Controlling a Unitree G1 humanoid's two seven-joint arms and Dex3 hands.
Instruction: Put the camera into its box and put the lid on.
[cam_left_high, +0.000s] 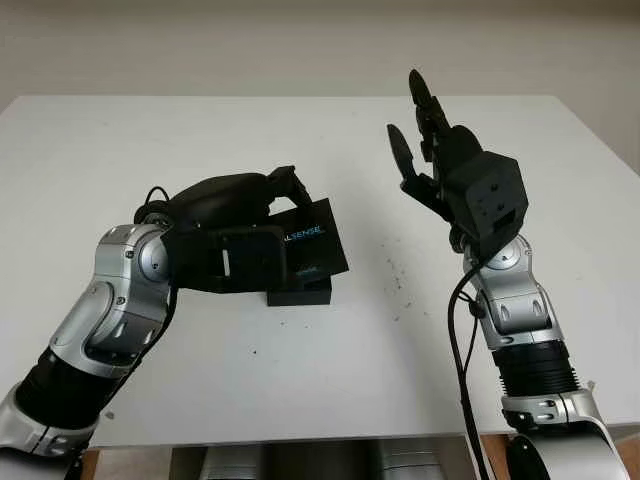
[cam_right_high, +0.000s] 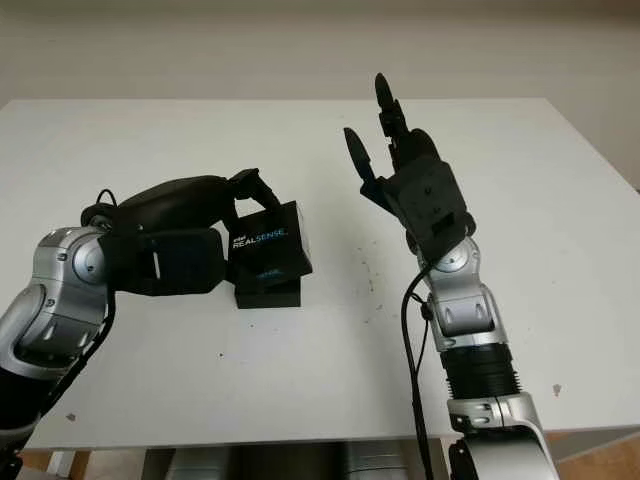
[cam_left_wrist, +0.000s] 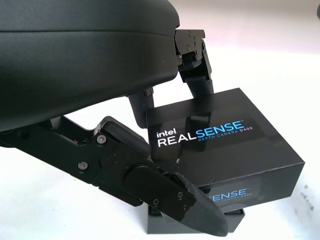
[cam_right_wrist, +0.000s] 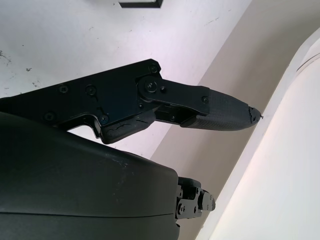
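A black box lid (cam_left_high: 314, 238) printed "RealSense" is tilted in my left hand (cam_left_high: 272, 205), whose fingers (cam_left_wrist: 197, 75) close over its far edge while the thumb (cam_left_wrist: 200, 212) presses the near side. It hangs just above the black box base (cam_left_high: 300, 293), which sits on the white table (cam_left_high: 330, 360) and also appears in the left wrist view (cam_left_wrist: 235, 220). What lies inside the base is hidden by the lid. My right hand (cam_left_high: 425, 150) is raised above the table to the right of the box, open and holding nothing.
The white table (cam_right_high: 330, 370) has small dark specks (cam_left_high: 398, 280) just right of the box. A beige wall (cam_left_high: 320, 45) runs behind the table's far edge.
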